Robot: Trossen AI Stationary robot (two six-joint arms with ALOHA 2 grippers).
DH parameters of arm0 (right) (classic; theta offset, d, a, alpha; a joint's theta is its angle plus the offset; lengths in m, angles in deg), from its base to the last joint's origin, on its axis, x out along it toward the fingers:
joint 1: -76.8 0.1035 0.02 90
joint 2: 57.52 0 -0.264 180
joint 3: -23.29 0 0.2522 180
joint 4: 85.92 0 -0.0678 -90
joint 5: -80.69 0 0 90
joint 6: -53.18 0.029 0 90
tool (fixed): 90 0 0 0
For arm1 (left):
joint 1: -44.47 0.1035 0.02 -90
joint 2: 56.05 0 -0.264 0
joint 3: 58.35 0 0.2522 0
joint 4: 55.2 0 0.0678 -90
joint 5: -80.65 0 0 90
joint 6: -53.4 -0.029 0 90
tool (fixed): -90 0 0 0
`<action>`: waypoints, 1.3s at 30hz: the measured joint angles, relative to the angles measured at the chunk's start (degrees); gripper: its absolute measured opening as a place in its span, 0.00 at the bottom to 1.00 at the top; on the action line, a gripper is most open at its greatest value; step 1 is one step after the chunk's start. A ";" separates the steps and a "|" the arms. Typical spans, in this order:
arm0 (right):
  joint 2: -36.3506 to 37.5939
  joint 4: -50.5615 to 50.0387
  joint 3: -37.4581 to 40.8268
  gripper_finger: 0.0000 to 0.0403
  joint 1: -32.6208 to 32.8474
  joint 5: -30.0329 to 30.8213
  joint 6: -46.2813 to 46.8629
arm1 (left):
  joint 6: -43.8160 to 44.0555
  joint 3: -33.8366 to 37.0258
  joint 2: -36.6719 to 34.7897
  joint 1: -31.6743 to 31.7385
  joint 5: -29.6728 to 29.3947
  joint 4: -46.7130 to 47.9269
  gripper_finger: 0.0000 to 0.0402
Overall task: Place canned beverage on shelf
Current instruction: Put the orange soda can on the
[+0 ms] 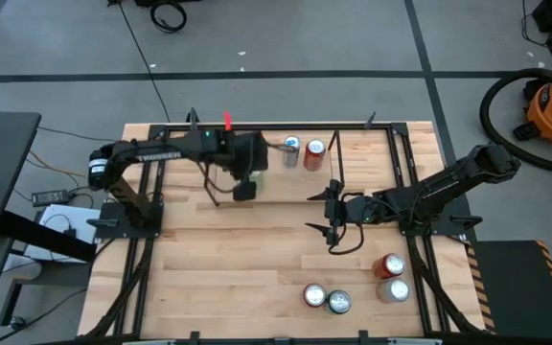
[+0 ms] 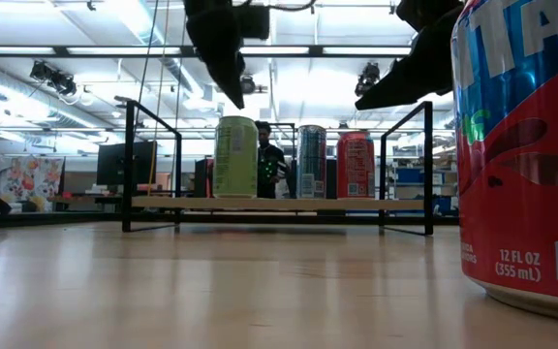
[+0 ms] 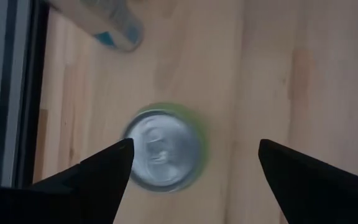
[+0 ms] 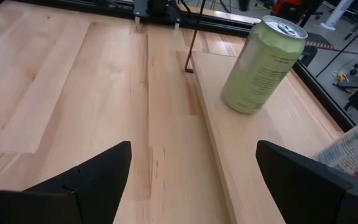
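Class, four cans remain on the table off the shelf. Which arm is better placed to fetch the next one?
Probably the right: its open tool sits nearer the loose red aluminium can, while the left tool hangs open over the green can.

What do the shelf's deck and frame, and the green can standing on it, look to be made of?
The shelf has a deck that looks like light, matte wood with visible grain, on thin black rods, probably painted metal. The green can looks like aluminium: a bare silvery lid with a pull tab, and a printed, slightly glossy wall.
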 joint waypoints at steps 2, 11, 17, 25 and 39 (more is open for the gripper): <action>0.00 0.00 -0.02 0.88 0.00 0.00 -0.25 | -0.51 0.00 0.00 1.78 1.35 -0.07 0.89; -0.02 0.02 -0.02 0.88 -0.72 0.02 -0.37 | -3.00 -0.02 1.15 4.71 4.00 -0.30 0.89; -0.02 0.10 -0.02 0.88 -0.68 -0.28 -0.37 | -3.19 -0.03 2.66 4.93 4.08 0.24 0.89; -0.04 0.16 -0.04 0.88 -0.68 -0.42 -0.20 | -4.13 -0.02 3.98 5.48 3.81 0.31 0.89; -0.04 0.55 -0.04 0.88 -0.61 -0.44 -0.05 | -5.20 0.02 8.23 5.28 5.92 0.51 0.89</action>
